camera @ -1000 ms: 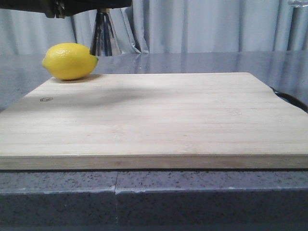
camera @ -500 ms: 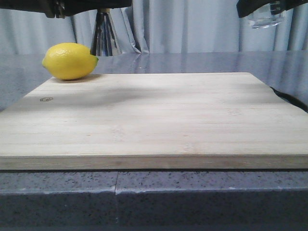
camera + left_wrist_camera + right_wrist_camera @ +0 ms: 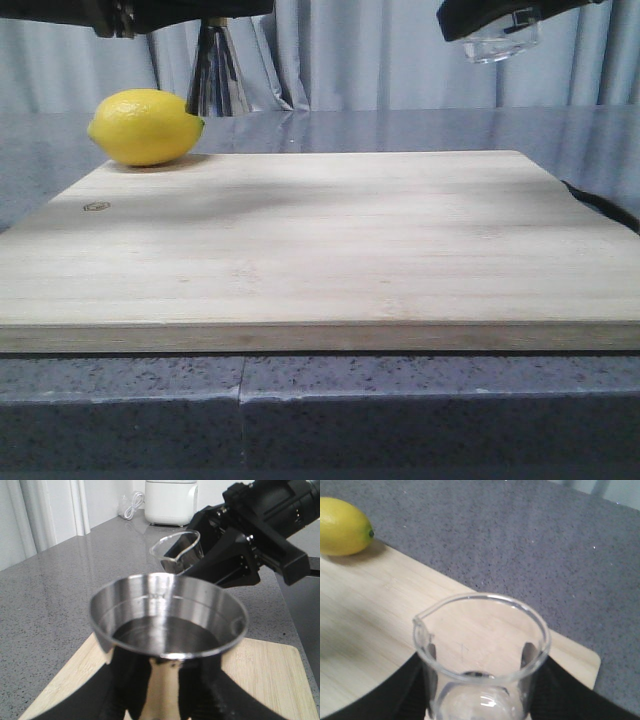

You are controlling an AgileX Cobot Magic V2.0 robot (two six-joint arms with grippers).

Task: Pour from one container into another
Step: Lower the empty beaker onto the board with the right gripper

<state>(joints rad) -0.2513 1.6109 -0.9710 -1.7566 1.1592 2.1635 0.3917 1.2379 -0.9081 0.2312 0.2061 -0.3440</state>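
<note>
Since the frame half a second ago, the right gripper and the glass beaker it carries have shifted leftward along the top edge of the front view, from the upper right corner toward the upper middle right, with the beaker's base now tilted. Its fingers are closed on the beaker, whose clear body shows between the dark pads in the right wrist view, pouring lip turned toward the lemon. In the upper left of the front view, the left gripper is cut off by the frame's top edge, and the steel jigger hangs below it, in front of the lemon's right end. The left wrist view shows that gripper's black fingers clamped on the jigger's narrow waist, its wide cup facing up, dark inside. The beaker sits just beyond the jigger's rim in that view, held aloft and apart from it. The wooden cutting board fills the middle of the front view, with the lemon at its far left corner, on a grey speckled countertop.
</note>
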